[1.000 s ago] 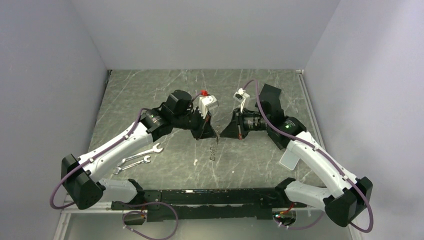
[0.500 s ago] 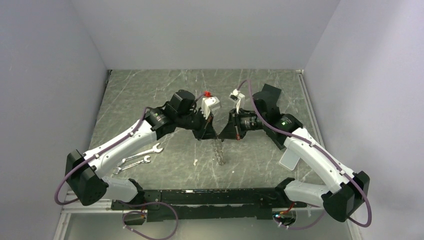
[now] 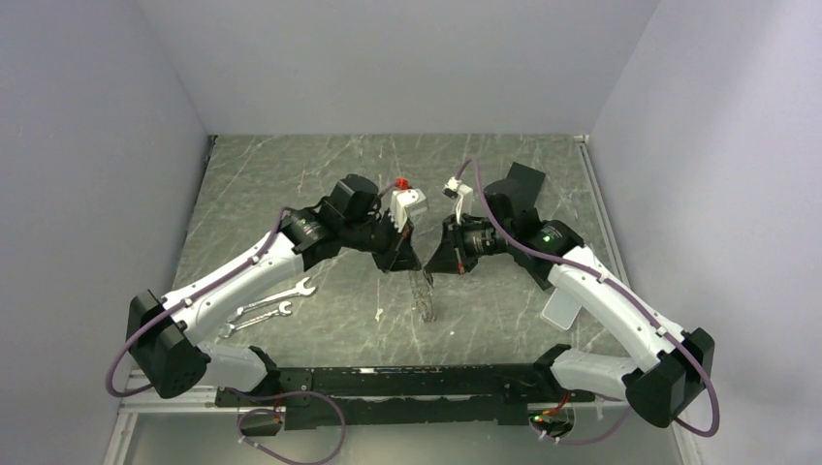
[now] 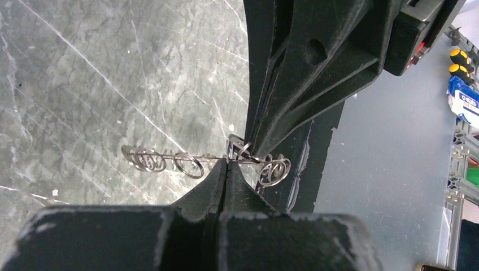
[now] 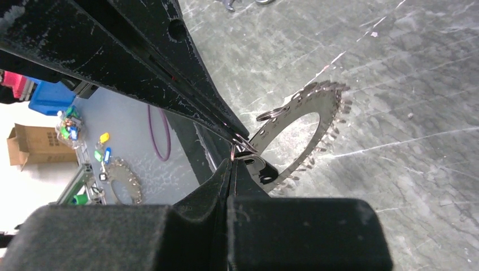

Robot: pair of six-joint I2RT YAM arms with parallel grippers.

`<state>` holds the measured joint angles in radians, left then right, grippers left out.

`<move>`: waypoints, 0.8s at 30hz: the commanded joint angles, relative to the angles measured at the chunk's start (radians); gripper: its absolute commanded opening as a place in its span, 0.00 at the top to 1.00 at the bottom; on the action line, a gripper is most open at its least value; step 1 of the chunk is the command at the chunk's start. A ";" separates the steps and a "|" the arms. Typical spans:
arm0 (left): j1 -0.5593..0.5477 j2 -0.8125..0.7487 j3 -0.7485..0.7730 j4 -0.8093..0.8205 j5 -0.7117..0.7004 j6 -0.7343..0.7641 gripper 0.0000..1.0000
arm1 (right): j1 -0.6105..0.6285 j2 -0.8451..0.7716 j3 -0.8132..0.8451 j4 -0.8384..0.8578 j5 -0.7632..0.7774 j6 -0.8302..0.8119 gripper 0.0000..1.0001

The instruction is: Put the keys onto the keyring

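The keyring (image 3: 424, 295), a flat silver ring with a toothed outer edge, hangs above the table between my two grippers. In the right wrist view its large round hole and teeth show (image 5: 322, 110). In the left wrist view it is edge-on (image 4: 169, 162), with several small split rings along it. My left gripper (image 3: 416, 261) is shut, pinching the keyring's edge (image 4: 227, 164). My right gripper (image 3: 431, 263) is shut on a small split ring (image 5: 242, 144) at the keyring's rim, beside a small flat metal tab with a hole (image 5: 257, 167). The fingertips of the two grippers almost touch. No separate keys show clearly.
Two silver wrenches (image 3: 267, 308) lie on the marbled table at the left. A small white scrap (image 3: 380, 313) lies near the centre front. A white flat piece (image 3: 562, 310) sits under the right arm. Grey walls enclose three sides.
Both grippers have barely moved, still joined at the tips. The hanging keyring has swung a little to the right. Both stay shut.
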<state>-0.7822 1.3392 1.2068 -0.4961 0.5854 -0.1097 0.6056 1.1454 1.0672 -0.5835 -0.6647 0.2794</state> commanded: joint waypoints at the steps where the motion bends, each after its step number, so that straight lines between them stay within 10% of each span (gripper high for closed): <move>1: -0.011 -0.023 0.048 0.015 0.035 0.036 1.00 | 0.002 -0.027 0.056 0.015 0.023 -0.022 1.00; 24: -0.033 -0.007 0.055 0.010 0.034 0.045 1.00 | 0.002 0.011 0.051 0.008 0.040 -0.011 1.00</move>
<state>-0.8066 1.3437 1.2121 -0.5217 0.5827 -0.0902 0.6064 1.1446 1.0821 -0.5911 -0.6506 0.2726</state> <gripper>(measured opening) 0.010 0.009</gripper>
